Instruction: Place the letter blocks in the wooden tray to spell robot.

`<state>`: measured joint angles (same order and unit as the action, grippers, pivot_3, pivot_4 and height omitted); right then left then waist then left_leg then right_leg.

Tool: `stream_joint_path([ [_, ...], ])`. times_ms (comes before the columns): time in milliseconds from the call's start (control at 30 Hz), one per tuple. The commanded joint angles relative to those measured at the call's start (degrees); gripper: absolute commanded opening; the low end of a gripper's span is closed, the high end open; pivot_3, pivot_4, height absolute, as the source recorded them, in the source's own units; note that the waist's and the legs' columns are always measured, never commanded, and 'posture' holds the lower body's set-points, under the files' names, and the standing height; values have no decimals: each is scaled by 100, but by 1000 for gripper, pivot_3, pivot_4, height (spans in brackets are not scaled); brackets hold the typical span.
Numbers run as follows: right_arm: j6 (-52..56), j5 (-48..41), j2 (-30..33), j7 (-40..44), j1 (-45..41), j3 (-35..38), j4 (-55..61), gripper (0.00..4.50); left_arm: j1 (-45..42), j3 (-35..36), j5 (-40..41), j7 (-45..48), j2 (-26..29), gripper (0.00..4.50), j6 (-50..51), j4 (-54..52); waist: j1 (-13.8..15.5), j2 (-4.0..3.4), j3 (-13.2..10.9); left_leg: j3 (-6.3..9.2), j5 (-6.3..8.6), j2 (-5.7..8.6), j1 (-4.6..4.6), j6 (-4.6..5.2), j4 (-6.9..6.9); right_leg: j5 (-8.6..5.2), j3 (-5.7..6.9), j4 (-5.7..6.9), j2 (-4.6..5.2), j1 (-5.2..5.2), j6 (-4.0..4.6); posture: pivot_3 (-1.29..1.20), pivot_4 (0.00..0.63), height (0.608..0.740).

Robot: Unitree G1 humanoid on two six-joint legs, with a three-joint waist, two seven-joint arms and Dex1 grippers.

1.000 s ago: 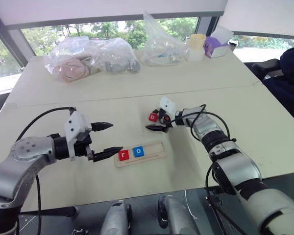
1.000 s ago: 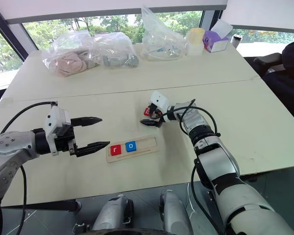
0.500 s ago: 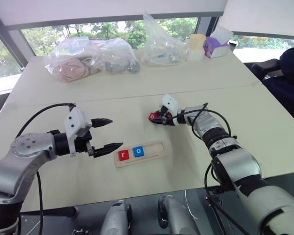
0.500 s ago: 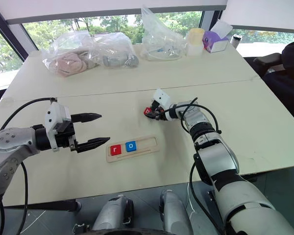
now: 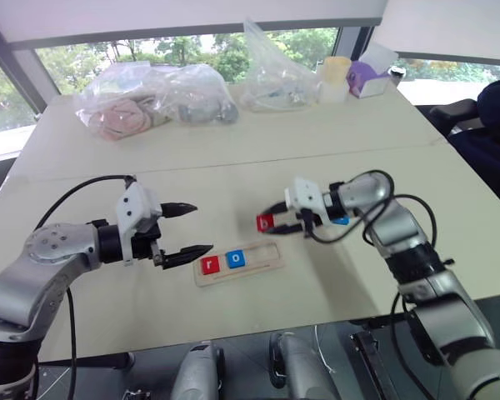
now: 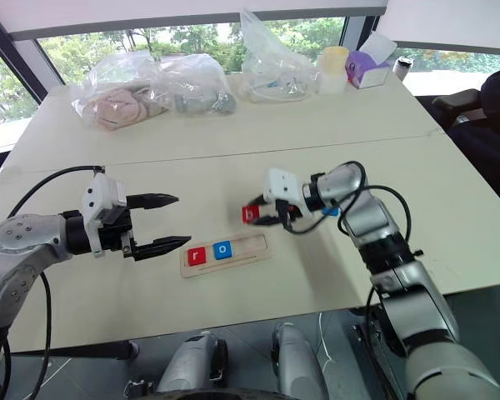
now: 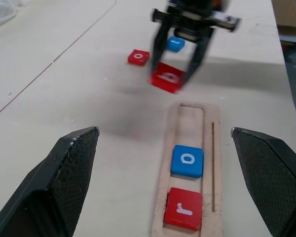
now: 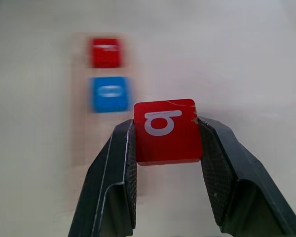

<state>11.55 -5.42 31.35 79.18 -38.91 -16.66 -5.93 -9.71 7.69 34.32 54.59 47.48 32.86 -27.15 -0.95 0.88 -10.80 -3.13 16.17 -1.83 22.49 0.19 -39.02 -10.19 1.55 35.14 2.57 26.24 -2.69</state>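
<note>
Right wrist view: right tool (image 8: 165,143) clamps the red b block (image 8: 166,131) between its fingertips.

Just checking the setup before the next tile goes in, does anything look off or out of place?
Nothing stands out. The red r tile and blue o tile lie flat in the wooden tray.

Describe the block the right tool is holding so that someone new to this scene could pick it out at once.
Start at the wooden tray near the front of the pale table, then look just past its empty end, where the right tool hangs. Clamped between its black fingers is the red b block. Unlike the r block and o block lying in the tray, it is off the table.
</note>
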Motion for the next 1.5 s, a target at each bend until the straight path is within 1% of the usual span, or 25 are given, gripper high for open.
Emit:
stream_joint_path([
  [33,164,-131,123,25,198,-100,665,1198,-8,69,23,40,92,4500,-29,-108,-2,0,0,0,0,0,-4,0,-1,-3,0,1,-2,-1,-2,0,150,740],
  [300,517,-91,-201,-430,294,-332,607,1198,95,129,62,46,130,4500,6,-200,11,2,-1,1,-1,-1,-4,-2,-3,-4,1,0,-6,2,6,0,150,740],
  [467,412,121,-518,-782,158,-498,52,1198,136,134,62,36,159,4500,10,-241,15,4,-1,-3,-1,0,0,-2,-3,-4,0,-2,-1,3,7,0,150,740],
  [633,263,211,-532,-738,165,-628,-238,1198,224,191,77,23,179,4500,11,-294,23,5,-2,-3,-1,0,1,-2,-3,-4,0,-3,2,2,7,0,150,740],
  [1000,150,316,-511,-659,197,-758,-384,1198,280,213,70,-52,156,4500,2,-354,17,5,-2,-1,-1,0,0,-2,-3,-4,1,-2,-2,2,6,0,150,740],
  [1167,126,342,-518,-622,57,-746,-523,1198,292,209,74,-72,139,4500,-15,-357,17,5,-2,-1,-1,0,0,-2,-3,-4,1,-2,-2,2,6,0,150,740],
  [1400,304,231,-349,-340,-15,-702,-326,1198,292,185,86,-133,111,4500,-9,-380,24,5,-3,-1,-1,0,1,-2,-3,-4,1,-2,-1,3,6,0,150,740],
  [1500,265,293,-326,-310,-11,-741,-431,1198,278,166,75,-151,97,4500,-27,-371,21,5,-3,-2,-1,0,1,-2,-3,-4,0,-3,0,2,6,0,150,740],
])
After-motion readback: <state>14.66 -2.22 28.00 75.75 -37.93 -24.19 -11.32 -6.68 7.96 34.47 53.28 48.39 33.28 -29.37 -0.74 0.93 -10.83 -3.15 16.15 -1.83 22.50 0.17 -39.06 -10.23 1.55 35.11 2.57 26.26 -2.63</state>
